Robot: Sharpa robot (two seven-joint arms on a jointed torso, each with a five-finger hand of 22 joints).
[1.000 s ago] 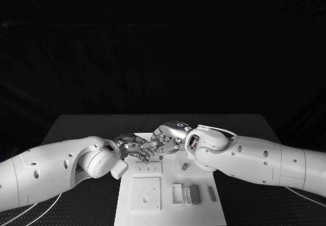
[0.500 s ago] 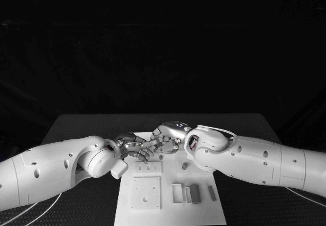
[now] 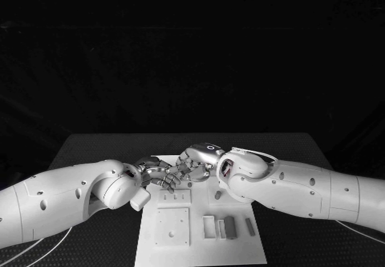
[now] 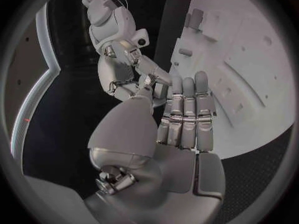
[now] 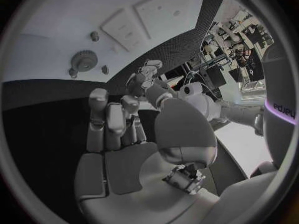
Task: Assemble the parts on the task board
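My left hand [image 3: 161, 177] and right hand [image 3: 195, 161] meet fingertip to fingertip over the far edge of the task board [image 3: 201, 245]. I can't tell if they hold anything. Grey parts [image 3: 230, 228] lie nearer to me than my fingers, near the open board edge.

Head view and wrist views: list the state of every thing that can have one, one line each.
Task board: lying flat, both hands over its far end.
Left hand: fingers straight, tips meeting the right hand; cannot tell if it holds anything.
Right hand: fingers curled toward the left hand; cannot tell if it holds anything.
Grey bar: lying flat on the board, untouched.
Round part: lying flat on the board, untouched.
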